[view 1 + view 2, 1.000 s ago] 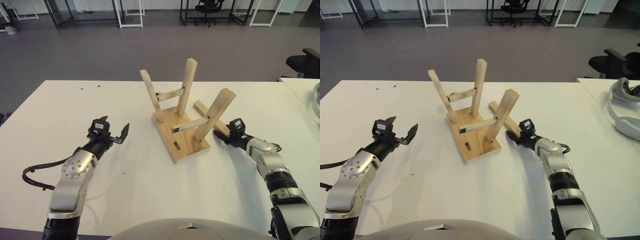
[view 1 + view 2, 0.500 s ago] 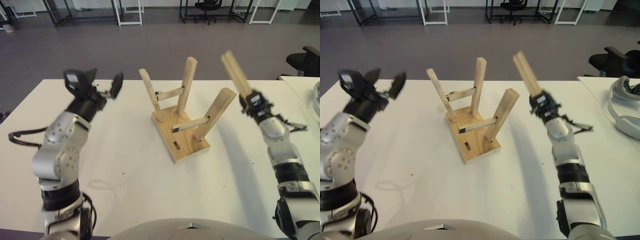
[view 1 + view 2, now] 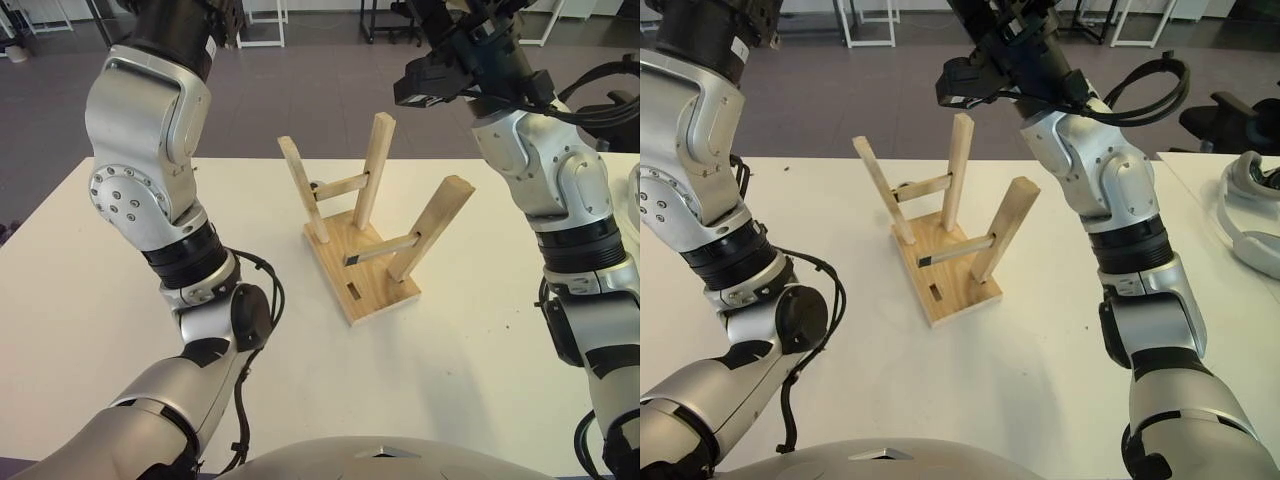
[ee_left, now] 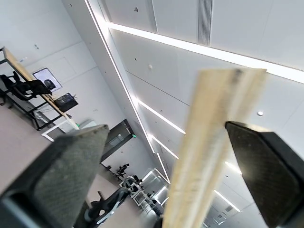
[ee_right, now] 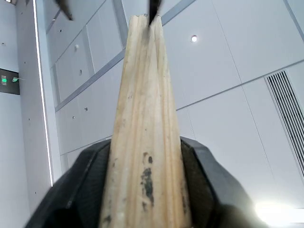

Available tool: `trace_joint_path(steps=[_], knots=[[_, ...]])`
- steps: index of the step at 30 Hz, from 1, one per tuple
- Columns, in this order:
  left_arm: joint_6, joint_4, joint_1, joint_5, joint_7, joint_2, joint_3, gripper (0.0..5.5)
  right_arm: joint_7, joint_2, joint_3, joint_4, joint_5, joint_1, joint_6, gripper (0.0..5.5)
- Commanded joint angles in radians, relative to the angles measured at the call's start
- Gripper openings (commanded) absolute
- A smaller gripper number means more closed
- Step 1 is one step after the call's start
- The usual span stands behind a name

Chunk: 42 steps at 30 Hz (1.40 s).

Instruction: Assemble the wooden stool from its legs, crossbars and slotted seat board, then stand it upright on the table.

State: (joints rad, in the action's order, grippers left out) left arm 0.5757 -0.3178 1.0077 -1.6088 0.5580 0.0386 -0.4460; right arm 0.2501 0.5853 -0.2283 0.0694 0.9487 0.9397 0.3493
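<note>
right wrist view: right end effector [image 5: 145, 164] clamps the leg [image 5: 142, 95], long axis toward ceiling [image 5: 247, 71].

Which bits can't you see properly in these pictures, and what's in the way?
- The leg: right wrist view, its bottom end is hidden inside the right gripper, jaws shut on it.
- The left gripper, jaws open: left wrist view, can't tell whether they touch the leg.
- The seat board: eye views, some slots covered by the fitted legs.
- The white object: right eye view, cut off by the edge.
</note>
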Motion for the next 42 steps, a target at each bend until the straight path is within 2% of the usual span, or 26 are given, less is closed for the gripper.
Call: trace_joint_path(steps=[1, 9, 15, 23, 33, 39, 40, 42], knots=[[-0.041, -0.057, -0.054, -0.087, 0.094, 0.008, 0.041, 4.55, 0.028, 0.031, 0.011, 0.054, 0.036, 0.037, -0.015, 2.10], [-0.199, 0.008, -0.078, -0.108, 0.213, 0.000, 0.057, 4.55, 0.163, 0.082, -0.071, 0.036, 0.194, 0.072, 0.079, 2.08], [-0.262, -0.025, -0.116, -0.151, 0.323, -0.018, 0.089, 4.55, 0.214, 0.108, -0.123, 0.142, 0.290, 0.144, 0.104, 2.07], [-0.285, 0.014, -0.202, -0.200, 0.505, 0.006, 0.105, 3.06, 0.382, 0.155, -0.246, 0.197, 0.494, 0.288, 0.160, 2.07], [-0.368, -0.019, -0.211, -0.249, 0.615, 0.014, 0.136, 2.55, 0.497, 0.179, -0.368, 0.370, 0.605, 0.379, 0.154, 2.07], [-0.330, -0.002, -0.230, -0.207, 0.555, 0.060, 0.159, 2.54, 0.529, 0.189, -0.360, 0.435, 0.547, 0.390, 0.152, 2.07], [-0.322, 0.001, -0.226, -0.197, 0.528, 0.069, 0.166, 2.92, 0.532, 0.188, -0.347, 0.429, 0.522, 0.380, 0.152, 2.07], [-0.327, 0.003, -0.208, -0.193, 0.482, 0.069, 0.169, 3.31, 0.524, 0.182, -0.322, 0.418, 0.474, 0.362, 0.144, 2.07]])
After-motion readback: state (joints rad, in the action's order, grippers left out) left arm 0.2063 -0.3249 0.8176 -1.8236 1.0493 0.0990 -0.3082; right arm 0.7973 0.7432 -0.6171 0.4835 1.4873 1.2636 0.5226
